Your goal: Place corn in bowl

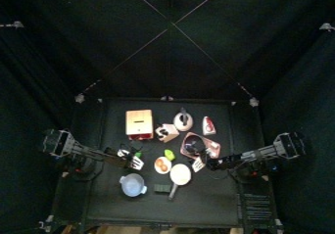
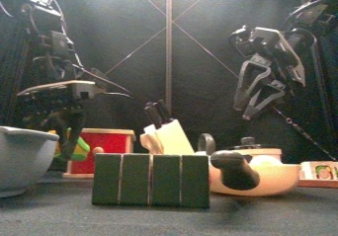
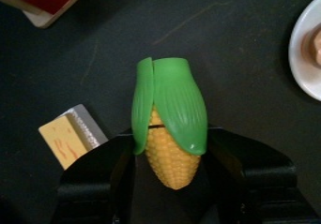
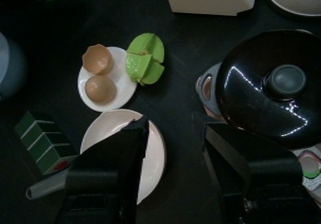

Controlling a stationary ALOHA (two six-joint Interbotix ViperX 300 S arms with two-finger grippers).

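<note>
My left gripper [image 3: 171,162] is shut on the corn [image 3: 170,115], a yellow cob with a green husk, and holds it above the dark table. In the top view this gripper [image 1: 133,160] is a little behind the small grey-blue bowl [image 1: 133,186], which stands at the table's front left. The bowl also shows large at the left in the front view [image 2: 19,159], with nothing visible inside it. My right gripper [image 4: 170,139] is open and empty above a white frying pan; in the top view it [image 1: 202,163] is right of the middle.
The white frying pan lies mid-table. A black lidded pot [image 4: 269,82], a small plate with two brown halves [image 4: 97,78], a green item [image 4: 145,57], green blocks [image 2: 152,179] and a red-and-wood box [image 1: 137,122] stand around.
</note>
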